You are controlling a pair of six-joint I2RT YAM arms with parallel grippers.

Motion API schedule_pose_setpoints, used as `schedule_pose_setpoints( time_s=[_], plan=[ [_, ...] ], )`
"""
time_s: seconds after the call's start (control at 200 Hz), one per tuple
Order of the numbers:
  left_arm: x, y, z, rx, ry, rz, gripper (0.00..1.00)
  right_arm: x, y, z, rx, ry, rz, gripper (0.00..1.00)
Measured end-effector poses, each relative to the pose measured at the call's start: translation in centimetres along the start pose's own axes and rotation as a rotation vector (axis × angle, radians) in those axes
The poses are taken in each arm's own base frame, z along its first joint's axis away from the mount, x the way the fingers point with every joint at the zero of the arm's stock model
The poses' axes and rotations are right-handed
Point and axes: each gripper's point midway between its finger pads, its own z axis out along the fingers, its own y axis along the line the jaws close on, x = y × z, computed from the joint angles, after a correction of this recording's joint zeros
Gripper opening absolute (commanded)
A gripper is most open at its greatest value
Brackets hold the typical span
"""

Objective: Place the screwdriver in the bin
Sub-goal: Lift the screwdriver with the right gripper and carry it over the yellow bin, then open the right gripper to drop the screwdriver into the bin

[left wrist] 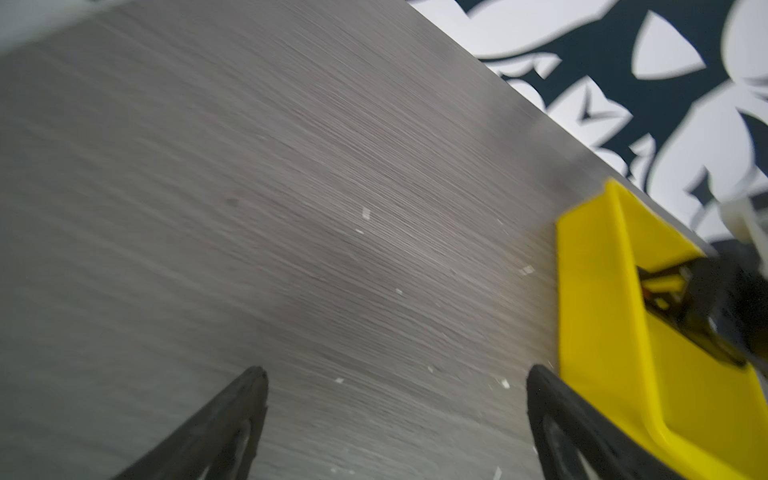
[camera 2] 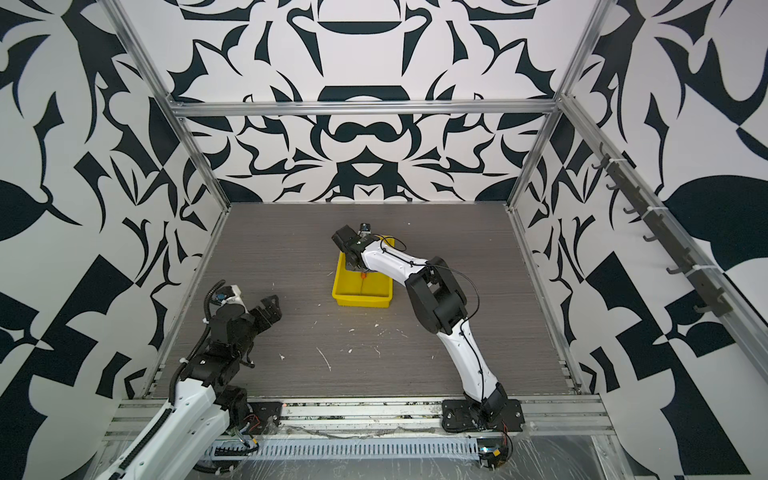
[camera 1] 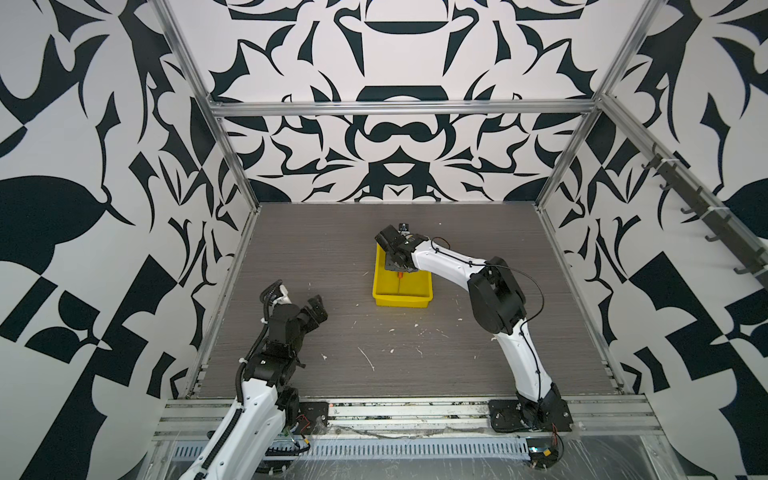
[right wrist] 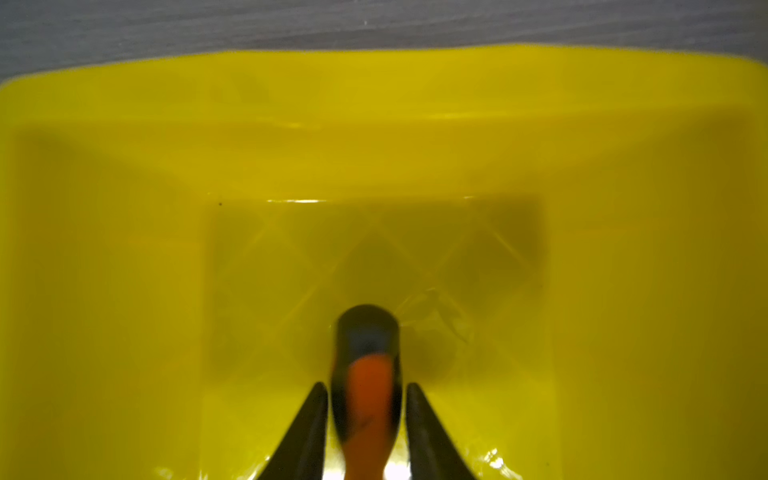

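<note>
The yellow bin (camera 1: 401, 300) (camera 2: 361, 300) sits mid-table, and my right gripper (camera 1: 397, 266) (camera 2: 357, 266) reaches down into its far half. In the right wrist view the screwdriver (right wrist: 368, 386), orange handle with a black end cap, is blurred between the right gripper's (right wrist: 366, 385) fingers, with a narrow gap on each side, above the bin's glossy floor (right wrist: 291, 257). Only a bit of orange from the screwdriver (camera 1: 400, 275) (camera 2: 363, 274) shows in both top views. My left gripper (camera 1: 318, 309) (camera 2: 270, 309) (left wrist: 397, 369) hangs open and empty at the left, well clear of the bin (left wrist: 594, 291).
Small white scraps (camera 1: 365, 357) litter the grey wood-grain table (camera 1: 332, 257) in front of the bin. Patterned walls and aluminium frame posts (camera 1: 232, 166) close in the table on three sides. The arm bases stand on the front rail (camera 1: 415, 411).
</note>
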Motion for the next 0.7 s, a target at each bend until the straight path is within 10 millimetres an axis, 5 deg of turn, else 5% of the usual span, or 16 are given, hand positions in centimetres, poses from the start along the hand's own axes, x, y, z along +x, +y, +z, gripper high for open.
schedule_pose_setpoints(
  time_s=[0.34, 0.53, 0.7],
  plan=[
    [1.8, -2.3, 2.6, 0.054, 0.186, 0.069, 1.0, -1.6, 0.3, -3.0, -0.048, -0.031, -0.009, 0.48],
    [2.5, -2.7, 3.0, 0.07, 0.231, 0.072, 1.0, -2.9, -1.4, -8.8, -0.092, -0.099, -0.031, 0.5],
    [2.2, -3.1, 3.0, 0.089, 0.225, 0.069, 1.0, -4.0, -5.9, -15.2, -0.057, -0.241, -0.104, 0.55]
  ],
)
